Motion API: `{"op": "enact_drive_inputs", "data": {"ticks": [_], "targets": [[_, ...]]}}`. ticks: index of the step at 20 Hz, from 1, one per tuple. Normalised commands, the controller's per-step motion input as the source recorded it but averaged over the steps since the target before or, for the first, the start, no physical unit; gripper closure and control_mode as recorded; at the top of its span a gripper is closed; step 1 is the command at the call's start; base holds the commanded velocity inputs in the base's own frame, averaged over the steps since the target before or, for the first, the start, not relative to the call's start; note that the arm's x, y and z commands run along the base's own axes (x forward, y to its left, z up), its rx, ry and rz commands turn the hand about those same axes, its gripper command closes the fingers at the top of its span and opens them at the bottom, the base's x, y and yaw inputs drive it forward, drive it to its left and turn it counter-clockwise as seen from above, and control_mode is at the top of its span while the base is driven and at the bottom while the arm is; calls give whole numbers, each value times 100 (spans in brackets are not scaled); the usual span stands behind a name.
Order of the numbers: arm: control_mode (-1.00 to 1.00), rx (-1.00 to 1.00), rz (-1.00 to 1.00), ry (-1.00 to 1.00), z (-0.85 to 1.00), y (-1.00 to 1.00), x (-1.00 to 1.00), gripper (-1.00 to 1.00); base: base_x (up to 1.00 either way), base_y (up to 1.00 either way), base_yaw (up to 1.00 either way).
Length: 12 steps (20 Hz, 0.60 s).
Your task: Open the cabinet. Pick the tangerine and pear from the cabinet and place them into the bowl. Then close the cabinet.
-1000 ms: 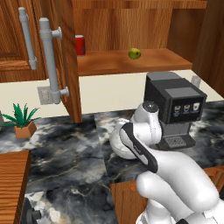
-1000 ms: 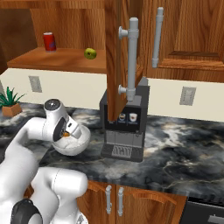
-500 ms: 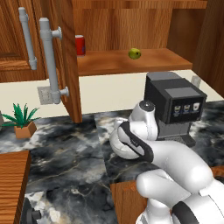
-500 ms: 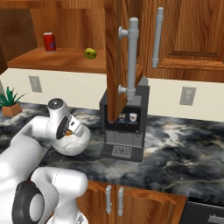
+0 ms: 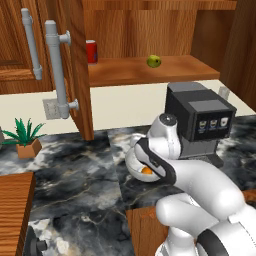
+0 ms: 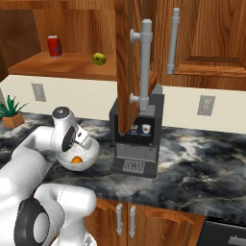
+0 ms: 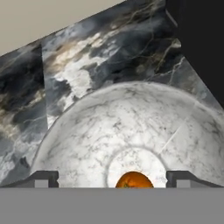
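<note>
The cabinet stands open, its left door (image 5: 75, 65) and right door (image 6: 127, 57) swung out. On its wood shelf (image 5: 165, 74) rests the yellow-green pear (image 5: 154, 61) (image 6: 99, 58). The mottled pale bowl (image 5: 131, 159) (image 6: 91, 154) (image 7: 87, 144) sits on the counter left of the coffee machine. The tangerine (image 5: 146, 170) (image 6: 75, 160) (image 7: 133, 180) lies at the bottom of the bowl. My gripper (image 7: 112, 180) hangs just over the bowl, open, its fingertips (image 7: 43, 179) spread wide on either side of the tangerine and clear of it.
A red can (image 5: 91, 51) (image 6: 54, 45) stands at the shelf's left end. The black coffee machine (image 5: 200, 122) (image 6: 137, 139) is close beside the bowl under the right door. A potted plant (image 5: 25, 137) (image 6: 10, 113) sits far left on the marble counter.
The jaws have spread wide and let go of the tangerine, which now rests in the bowl. The arm has hardly moved.
</note>
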Motion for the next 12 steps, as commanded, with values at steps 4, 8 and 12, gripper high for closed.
{"op": "enact_drive_inputs", "data": {"ticks": [4,8,12], "targets": [[-100,0,0,0,53,0,-11,-100,0,0,0],[-100,0,0,0,70,-4,-26,-100,0,0,0],[-100,-1,0,-1,66,-16,-49,-100,0,0,0]]}}
